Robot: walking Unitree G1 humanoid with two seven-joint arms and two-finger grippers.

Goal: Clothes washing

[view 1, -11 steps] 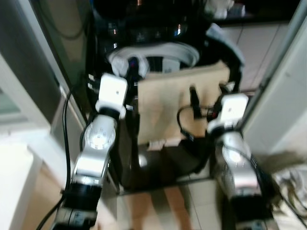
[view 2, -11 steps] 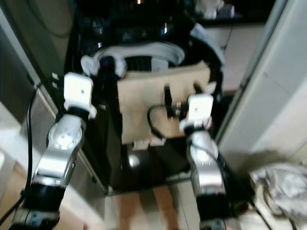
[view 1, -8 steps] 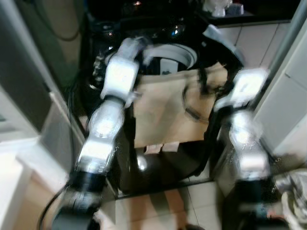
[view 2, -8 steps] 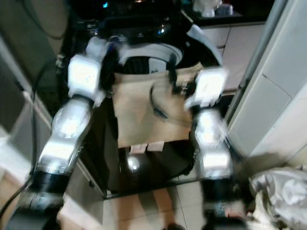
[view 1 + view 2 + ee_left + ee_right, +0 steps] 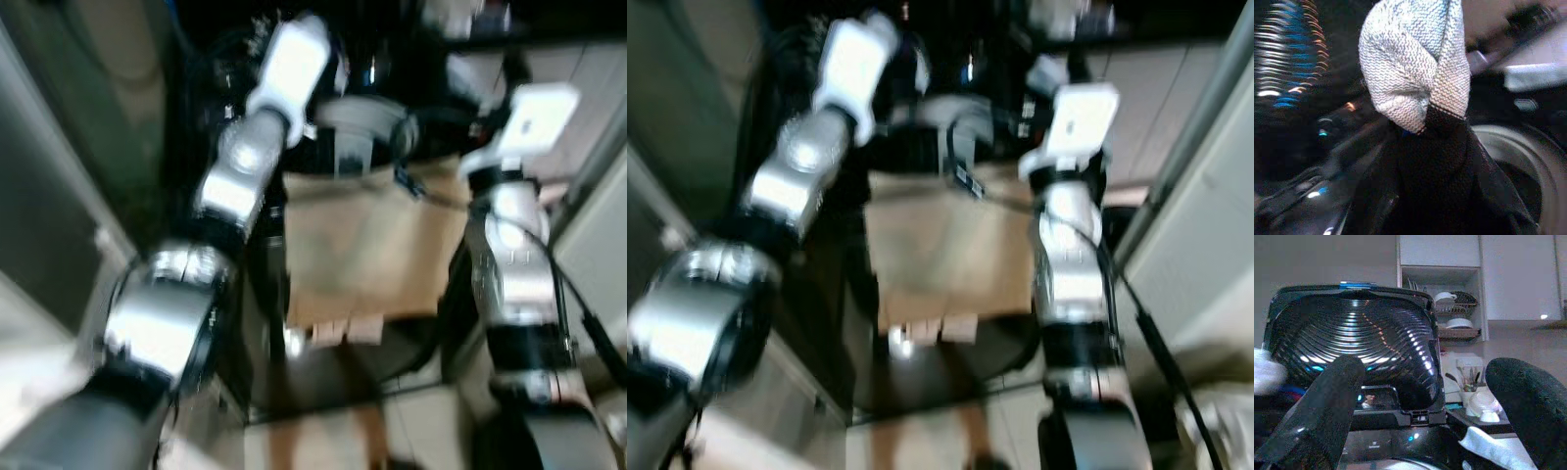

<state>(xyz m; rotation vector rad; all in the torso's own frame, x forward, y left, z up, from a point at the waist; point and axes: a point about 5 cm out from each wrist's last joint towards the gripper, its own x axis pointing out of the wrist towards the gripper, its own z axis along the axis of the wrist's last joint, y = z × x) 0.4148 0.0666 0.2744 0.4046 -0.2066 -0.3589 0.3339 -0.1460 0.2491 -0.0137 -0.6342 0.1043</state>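
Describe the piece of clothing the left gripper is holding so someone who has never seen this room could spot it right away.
Start at the black top-loading washing machine with its ribbed lid raised and its round drum opening. Just over that opening, the left gripper pinches a knitted cloth, speckled light grey on top and black lower down. The flat tan panel hanging down the machine's front is plain and smooth; this one is bunched and two-toned.

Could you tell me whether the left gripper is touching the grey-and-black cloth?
Touching. In the left wrist view the cloth bunches up right at the left gripper, its grey knit end sticking out above the washing machine's drum opening.
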